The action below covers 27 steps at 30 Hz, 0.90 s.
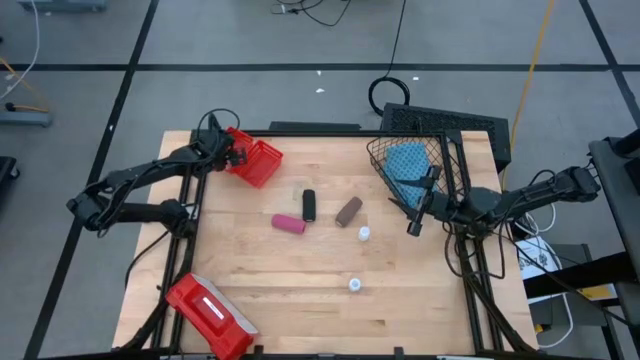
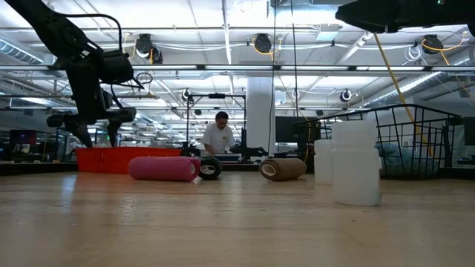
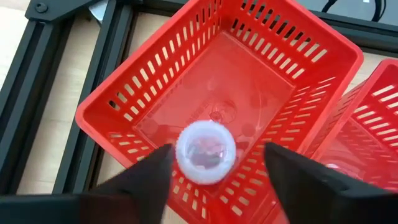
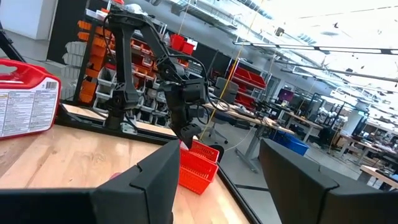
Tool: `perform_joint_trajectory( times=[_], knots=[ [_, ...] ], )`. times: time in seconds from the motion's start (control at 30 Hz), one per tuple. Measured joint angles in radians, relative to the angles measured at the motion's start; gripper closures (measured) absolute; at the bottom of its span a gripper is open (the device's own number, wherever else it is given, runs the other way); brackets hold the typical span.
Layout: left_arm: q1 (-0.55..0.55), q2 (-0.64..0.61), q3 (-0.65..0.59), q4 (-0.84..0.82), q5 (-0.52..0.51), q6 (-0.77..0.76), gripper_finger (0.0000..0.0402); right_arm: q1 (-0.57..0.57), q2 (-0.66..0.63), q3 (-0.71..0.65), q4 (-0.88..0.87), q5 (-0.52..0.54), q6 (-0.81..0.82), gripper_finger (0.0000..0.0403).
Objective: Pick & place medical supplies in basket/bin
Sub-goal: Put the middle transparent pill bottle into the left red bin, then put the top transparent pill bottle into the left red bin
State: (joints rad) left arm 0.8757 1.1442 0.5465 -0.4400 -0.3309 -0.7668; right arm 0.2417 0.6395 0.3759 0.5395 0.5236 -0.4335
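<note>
My left gripper (image 1: 236,156) hangs open over the red two-compartment bin (image 1: 256,160) at the table's far left. In the left wrist view a white bottle (image 3: 205,151) shows cap-up inside one compartment, between the spread fingers of my left gripper (image 3: 217,157); whether it rests on the floor I cannot tell. The pink roll (image 1: 289,223), black roll (image 1: 309,205) and brown roll (image 1: 348,210) lie on their sides mid-table. Two white bottles (image 1: 365,234) (image 1: 354,285) stand nearby. The blue pad (image 1: 405,160) lies in the black wire basket (image 1: 440,150). My right gripper (image 1: 413,222) waits open beside that basket.
A flat red case with a white label (image 1: 210,310) lies at the near left corner, also seen as the red case (image 4: 25,102). The basket sits at the far right edge. Bare wood stretches along the table's near side. A person (image 2: 220,133) stands in the room beyond.
</note>
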Motion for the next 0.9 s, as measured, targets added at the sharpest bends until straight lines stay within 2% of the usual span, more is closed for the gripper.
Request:
perform_joint_trajectory(
  times=[0.13, 0.23, 0.33, 0.47, 0.63, 0.8, 0.9],
  knots=[
    [0.0, 0.0, 0.0, 0.0, -0.001, 0.002, 0.007, 0.0, 0.0, 0.0, 0.0, 0.0, 0.0, 0.0193],
    [0.0, -0.001, 0.0, 0.0, 0.004, 0.022, 0.004, 0.0, 0.0, 0.0, 0.0, 0.0, -0.001, 0.0193],
    [0.0, -0.029, 0.0, 0.003, 0.05, 0.073, 0.002, 0.0, 0.0, 0.0, 0.0, 0.001, -0.01, 0.0193],
    [0.0, -0.118, 0.0, 0.04, 0.128, 0.132, 0.0007, 0.0, 0.0, 0.0, -0.007, 0.003, -0.024, 0.0193],
    [-0.005, -0.318, 0.0, 0.111, 0.227, 0.214, 0.0005, 0.004, 0.0, 0.0, -0.083, 0.002, -0.021, 0.0193],
    [-0.088, -0.519, 0.0, 0.268, 0.294, 0.328, 0.0005, 0.029, 0.001, 0.0, -0.258, 0.0, 0.131, 0.0193],
    [-0.183, -0.572, 0.0, 0.377, 0.334, 0.451, 0.0005, 0.042, 0.022, 0.0, -0.387, 0.0, 0.236, 0.0193]
  ],
)
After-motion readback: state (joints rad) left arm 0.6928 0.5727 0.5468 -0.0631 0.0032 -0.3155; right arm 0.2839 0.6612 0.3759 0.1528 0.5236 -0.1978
